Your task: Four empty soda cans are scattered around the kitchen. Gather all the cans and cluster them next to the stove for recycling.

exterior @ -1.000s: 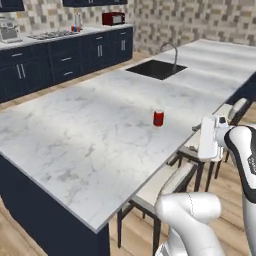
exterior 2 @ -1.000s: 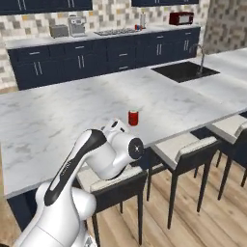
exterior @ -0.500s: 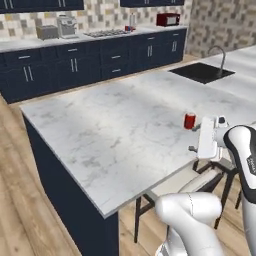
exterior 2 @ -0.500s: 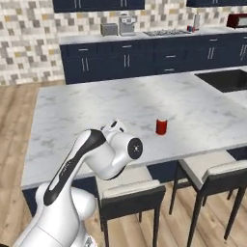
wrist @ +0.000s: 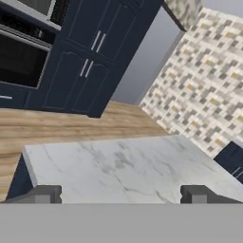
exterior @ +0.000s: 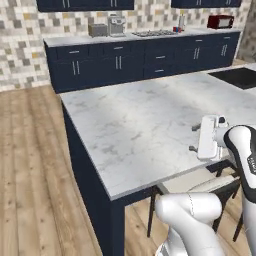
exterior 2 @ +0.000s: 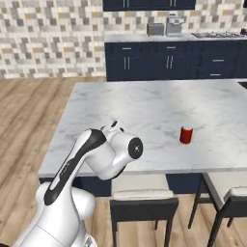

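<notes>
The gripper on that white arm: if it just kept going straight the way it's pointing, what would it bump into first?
Probably the marble island top: the open gripper looks slightly down across it, nothing standing between. Depth is hard to judge; it might skim over toward the wood floor.

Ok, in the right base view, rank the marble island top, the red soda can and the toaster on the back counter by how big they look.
Largest to smallest:
1. marble island top
2. toaster
3. red soda can
The toaster and can look close in size, and the toaster is much farther away, so that ranking is unsure.
</notes>
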Robot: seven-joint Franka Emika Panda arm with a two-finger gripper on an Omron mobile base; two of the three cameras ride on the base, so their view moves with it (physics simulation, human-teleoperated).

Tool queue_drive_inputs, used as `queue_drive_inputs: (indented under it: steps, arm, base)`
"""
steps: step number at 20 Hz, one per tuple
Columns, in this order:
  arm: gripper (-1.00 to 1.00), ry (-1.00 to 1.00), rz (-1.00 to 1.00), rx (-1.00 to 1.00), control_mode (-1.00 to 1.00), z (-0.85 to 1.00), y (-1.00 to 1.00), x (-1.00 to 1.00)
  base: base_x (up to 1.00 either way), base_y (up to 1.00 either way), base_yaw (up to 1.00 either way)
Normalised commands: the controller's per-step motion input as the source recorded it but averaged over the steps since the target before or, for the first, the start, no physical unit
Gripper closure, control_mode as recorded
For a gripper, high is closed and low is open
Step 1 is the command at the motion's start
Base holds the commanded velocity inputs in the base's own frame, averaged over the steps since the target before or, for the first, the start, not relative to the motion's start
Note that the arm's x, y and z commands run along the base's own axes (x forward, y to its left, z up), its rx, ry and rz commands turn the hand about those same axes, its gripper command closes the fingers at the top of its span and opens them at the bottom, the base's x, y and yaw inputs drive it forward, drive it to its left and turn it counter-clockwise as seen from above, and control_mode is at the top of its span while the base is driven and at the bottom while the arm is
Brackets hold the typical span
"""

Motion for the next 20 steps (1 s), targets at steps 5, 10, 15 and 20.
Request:
queue_drive_inputs:
  steps: [5,10,15,20]
  arm:
    - [-1.0,0.0,0.0,0.0,1.0,0.0,0.0,0.0]
    - [-1.0,0.0,0.0,0.0,1.0,0.0,0.0,0.0]
    - [-1.0,0.0,0.0,0.0,1.0,0.0,0.0,0.0]
    - [-1.0,0.0,0.0,0.0,1.0,0.0,0.0,0.0]
  base:
    - [-0.36,-0.37,0.39]
    - [-0.5,-0.38,0.33]
    - [-0.31,-0.58,0.27]
    - [-0.01,-0.85,0.17]
